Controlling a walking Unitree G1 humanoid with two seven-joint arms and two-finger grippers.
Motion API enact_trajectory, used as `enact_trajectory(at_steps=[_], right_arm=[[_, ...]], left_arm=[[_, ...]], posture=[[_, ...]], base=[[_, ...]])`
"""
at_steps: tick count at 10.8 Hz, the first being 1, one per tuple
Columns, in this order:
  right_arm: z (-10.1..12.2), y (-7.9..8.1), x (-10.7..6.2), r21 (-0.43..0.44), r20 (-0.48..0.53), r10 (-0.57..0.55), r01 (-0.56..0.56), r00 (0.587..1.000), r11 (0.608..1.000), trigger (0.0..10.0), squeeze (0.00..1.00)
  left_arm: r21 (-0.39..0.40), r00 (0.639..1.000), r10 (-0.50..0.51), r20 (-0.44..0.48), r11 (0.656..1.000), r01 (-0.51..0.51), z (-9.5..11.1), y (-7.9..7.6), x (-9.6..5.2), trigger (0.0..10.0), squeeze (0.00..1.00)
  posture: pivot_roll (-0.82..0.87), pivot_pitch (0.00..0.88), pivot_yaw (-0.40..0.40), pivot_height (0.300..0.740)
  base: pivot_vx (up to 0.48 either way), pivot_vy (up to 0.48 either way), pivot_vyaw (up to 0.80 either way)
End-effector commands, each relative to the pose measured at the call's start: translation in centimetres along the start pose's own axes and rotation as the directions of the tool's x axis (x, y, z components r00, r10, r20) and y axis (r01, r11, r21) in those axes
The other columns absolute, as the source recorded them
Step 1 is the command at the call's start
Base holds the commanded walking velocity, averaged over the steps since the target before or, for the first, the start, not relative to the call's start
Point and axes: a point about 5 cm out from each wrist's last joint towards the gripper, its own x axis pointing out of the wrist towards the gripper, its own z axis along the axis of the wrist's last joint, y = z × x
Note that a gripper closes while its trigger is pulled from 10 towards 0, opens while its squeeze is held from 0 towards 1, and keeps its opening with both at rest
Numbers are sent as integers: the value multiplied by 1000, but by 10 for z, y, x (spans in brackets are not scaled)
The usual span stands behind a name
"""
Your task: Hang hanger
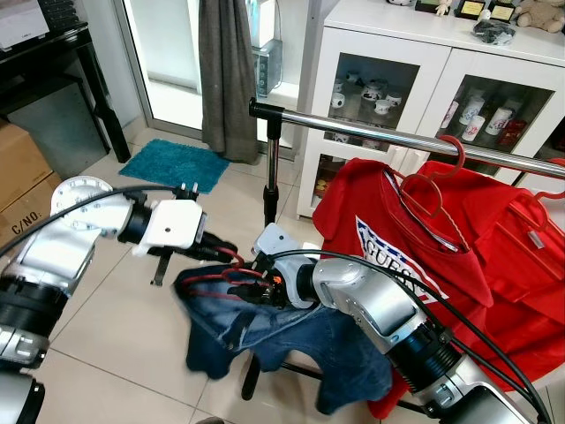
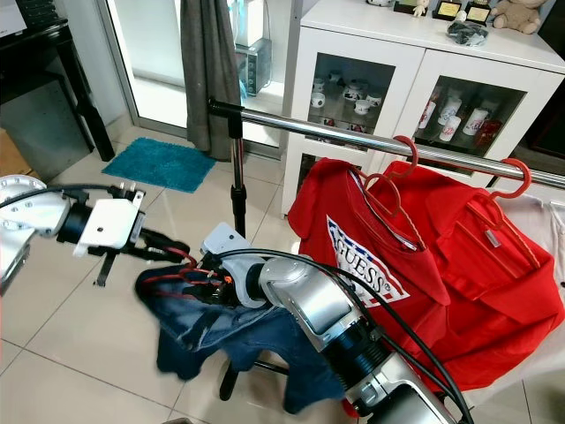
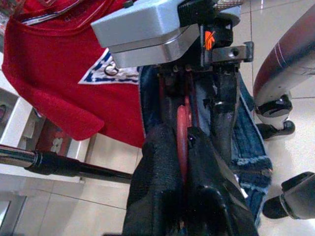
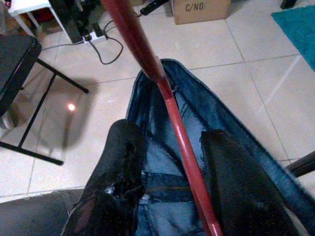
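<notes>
Above and beyond both pincers a chrome clothes rail (image 1: 397,137) crosses in front of a white glass-door cabinet (image 1: 424,79), carrying red T-shirts (image 1: 415,238) on red hangers just to the far side of the right arm, while pale floor tiles (image 1: 115,336) and a teal mat (image 1: 174,164) lie below and beyond the left arm. Both silver arms reach inward and meet low before the rail over a pair of blue jeans (image 1: 265,336) draped on a red hanger (image 4: 167,98). The left gripper (image 3: 183,147) is pinched tight on the hanger's red wire, and the right gripper (image 4: 170,162) has its fingers parted, the hanger's bar passing between them untouched.
</notes>
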Motion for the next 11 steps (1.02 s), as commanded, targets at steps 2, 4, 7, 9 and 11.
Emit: enact_trajectory(at_steps=[2,4,7,9,11], right_arm=[[2,-10,-6,54,47,-40,37,998,998,0,0],[1,-13,-9,69,69,-49,44,996,997,0,0],[0,-22,-17,113,133,-103,88,986,990,0,0],[-3,-29,-22,127,142,-142,124,980,984,0,0],[-12,-38,-31,154,139,-197,176,970,972,0,0]], left_arm=[[43,1000,24,9,999,-24,8,8,-4,0,0],[48,999,31,12,998,-31,9,10,-5,0,0],[60,997,70,23,996,-71,9,14,-6,10000,0],[19,995,83,56,996,-84,11,16,-10,10000,1000],[-27,980,147,136,989,-145,18,16,-22,10000,1000]], posture=[[-36,0,-7,740],[-36,0,-3,740],[-39,0,2,740],[-36,0,1,740],[-32,0,2,740]], base=[[0,0,0],[0,0,0],[0,0,0],[0,0,0],[0,0,0]])
